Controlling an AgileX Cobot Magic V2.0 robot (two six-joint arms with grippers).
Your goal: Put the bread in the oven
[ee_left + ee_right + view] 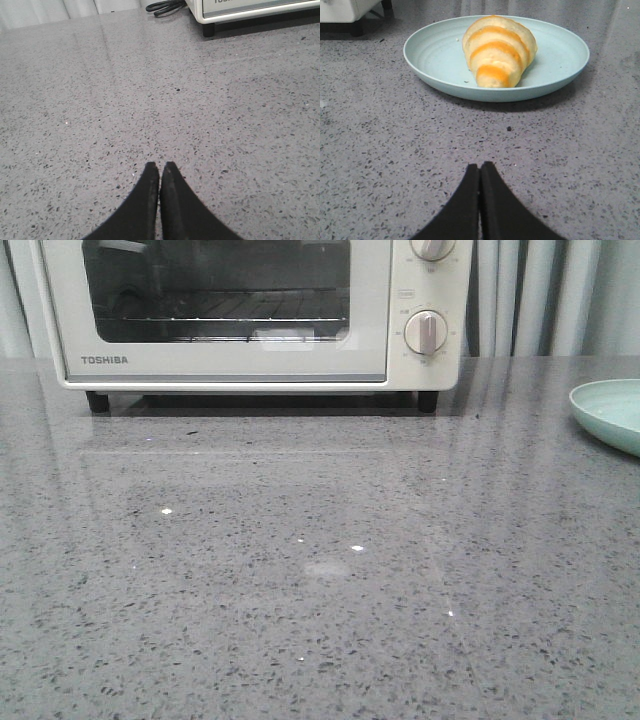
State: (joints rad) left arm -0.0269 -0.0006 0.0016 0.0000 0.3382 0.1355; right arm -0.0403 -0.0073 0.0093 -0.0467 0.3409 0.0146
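Bread (498, 50) lies on the plate (435, 55), oven (230, 365) door closed; both grippers, left (160, 172) and right (480, 172), pinched together, hold nothing; opening the door likely comes next

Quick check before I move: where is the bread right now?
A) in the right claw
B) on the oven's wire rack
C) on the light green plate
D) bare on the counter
C: in the right wrist view the bread lies on the light green plate, ahead of the shut, empty right claw.
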